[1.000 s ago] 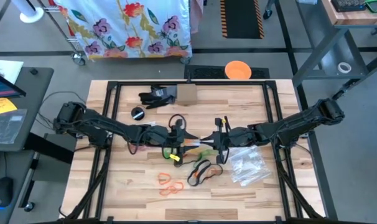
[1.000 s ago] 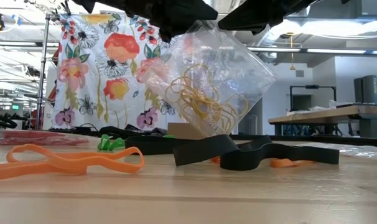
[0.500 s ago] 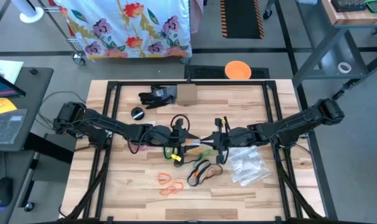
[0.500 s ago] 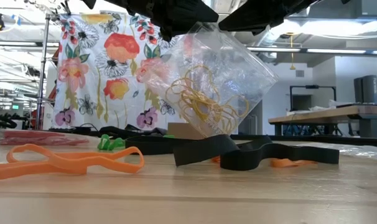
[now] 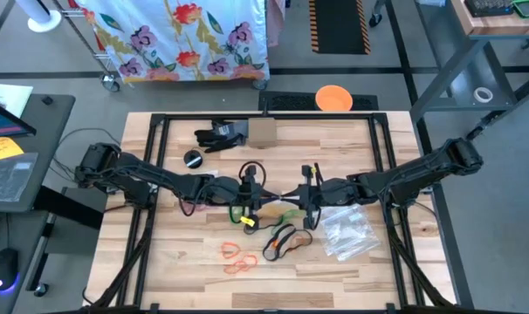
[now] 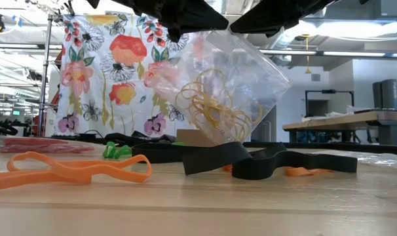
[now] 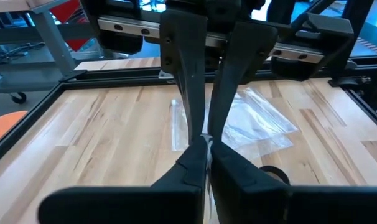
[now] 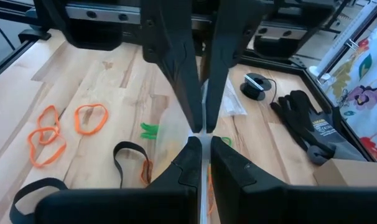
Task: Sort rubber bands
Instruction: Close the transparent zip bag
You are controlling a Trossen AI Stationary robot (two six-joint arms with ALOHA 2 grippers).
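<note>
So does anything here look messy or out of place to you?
Somewhat. The clear bag of yellow rubber bands hangs tilted in mid-air, pinched between the left gripper and the right gripper. Loose orange bands, black bands and green bands lie scattered unsorted on the table.

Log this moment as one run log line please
left gripper: jaws shut on clear bag | right gripper: jaws shut on clear bag | bag: lifted, yellow rubber bands inside

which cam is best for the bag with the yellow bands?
Low view: the clear bag hangs above the table with the yellow bands plainly visible inside. High view shows only a yellow speck between the grippers; the left wrist view sees the bag's pinched edge, not its contents; the right wrist view shows them only faintly.
</note>
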